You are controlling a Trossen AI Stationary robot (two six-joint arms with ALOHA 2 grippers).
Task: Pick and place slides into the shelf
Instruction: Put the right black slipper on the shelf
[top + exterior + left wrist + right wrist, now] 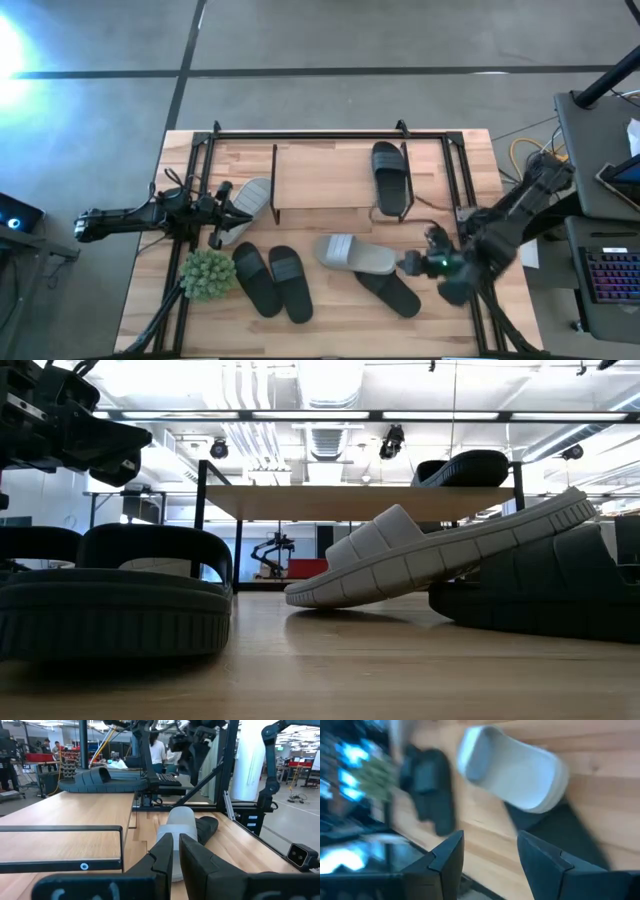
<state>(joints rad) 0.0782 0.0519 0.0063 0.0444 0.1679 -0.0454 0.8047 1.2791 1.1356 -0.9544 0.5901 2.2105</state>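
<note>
The right gripper [412, 264] hangs with fingers wide, just beside a grey slide [356, 255] that leans on a black slide [390, 290] on the bench [330, 325]. It is about to pick one up, I think. Next it must go down, pinch it, and carry it to the shelf [320, 178]. The left gripper [232, 207] is closed, holding nothing

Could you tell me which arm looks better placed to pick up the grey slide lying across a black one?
Probably the right: the right gripper hangs open just beside that grey slide; the shut left gripper is by the other grey slide.
</note>
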